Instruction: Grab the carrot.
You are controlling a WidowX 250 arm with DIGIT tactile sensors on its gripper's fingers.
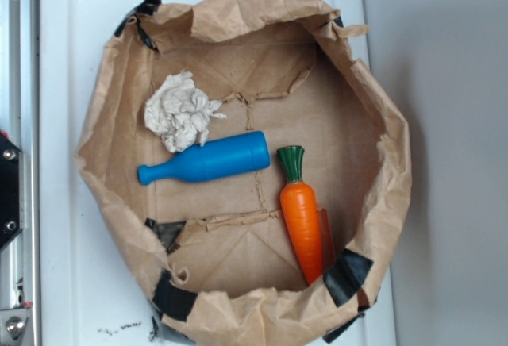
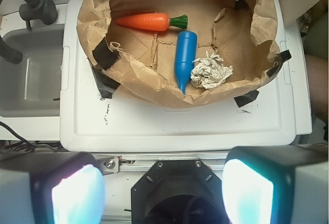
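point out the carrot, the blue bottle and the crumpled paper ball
glossy orange toy carrot (image 1: 302, 219), exterior view, orange body
blue plastic bottle-shaped toy (image 1: 210, 159), exterior view, body middle
crumpled white paper ball (image 1: 181, 110), exterior view, centre

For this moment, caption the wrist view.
Open claw poised above paper-lined bin holding carrot, blue bottle and crumpled paper.

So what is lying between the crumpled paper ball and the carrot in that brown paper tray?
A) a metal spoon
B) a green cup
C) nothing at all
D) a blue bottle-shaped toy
D: the blue bottle-shaped toy lies between the crumpled paper ball and the carrot in the exterior view.
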